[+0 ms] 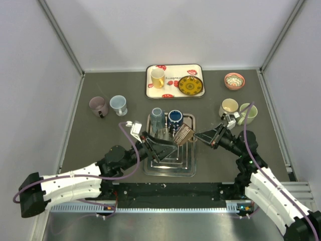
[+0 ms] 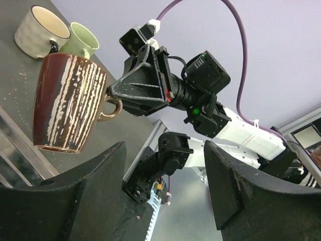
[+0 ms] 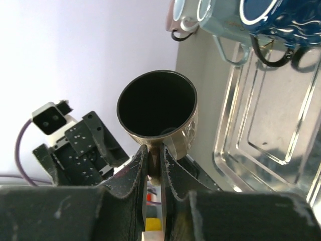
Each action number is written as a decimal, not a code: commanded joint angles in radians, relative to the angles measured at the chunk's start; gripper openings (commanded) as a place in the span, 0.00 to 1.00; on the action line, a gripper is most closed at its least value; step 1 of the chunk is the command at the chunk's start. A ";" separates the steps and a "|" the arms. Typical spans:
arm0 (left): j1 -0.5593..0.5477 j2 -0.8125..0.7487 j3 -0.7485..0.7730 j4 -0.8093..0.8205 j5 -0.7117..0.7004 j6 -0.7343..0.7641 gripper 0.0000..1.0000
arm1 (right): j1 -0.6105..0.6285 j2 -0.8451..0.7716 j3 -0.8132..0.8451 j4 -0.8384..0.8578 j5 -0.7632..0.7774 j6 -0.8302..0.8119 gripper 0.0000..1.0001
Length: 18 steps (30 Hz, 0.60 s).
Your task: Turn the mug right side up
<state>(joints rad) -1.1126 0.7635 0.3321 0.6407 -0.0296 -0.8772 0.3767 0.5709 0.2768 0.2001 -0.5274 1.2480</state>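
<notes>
You get no readable text here. The white rectangular tray with red strawberry prints (image 1: 173, 72) carries a small line of dark lettering near its middle, too small to make out.

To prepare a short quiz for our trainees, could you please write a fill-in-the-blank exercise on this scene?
1. The right gripper holds the brown mug by its ____.
2. The left gripper has its jaws ____ and holds nothing.
3. On the patterned tray, the mug beside the plate is ____ in colour.

Missing words: handle; open; yellow.
</notes>
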 commanded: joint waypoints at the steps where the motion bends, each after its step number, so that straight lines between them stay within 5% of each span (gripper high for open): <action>1: 0.002 -0.020 0.001 -0.021 -0.018 0.017 0.68 | -0.005 0.018 -0.025 0.392 -0.037 0.148 0.00; 12: -0.027 0.100 0.024 0.033 0.065 -0.106 0.67 | -0.005 0.089 -0.137 0.676 -0.003 0.287 0.00; 18: -0.073 0.279 0.015 0.327 0.039 -0.152 0.66 | -0.004 0.129 -0.142 0.763 0.000 0.321 0.00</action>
<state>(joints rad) -1.1568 0.9520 0.3325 0.7254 0.0097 -0.9909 0.3767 0.6945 0.1184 0.7670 -0.5423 1.5234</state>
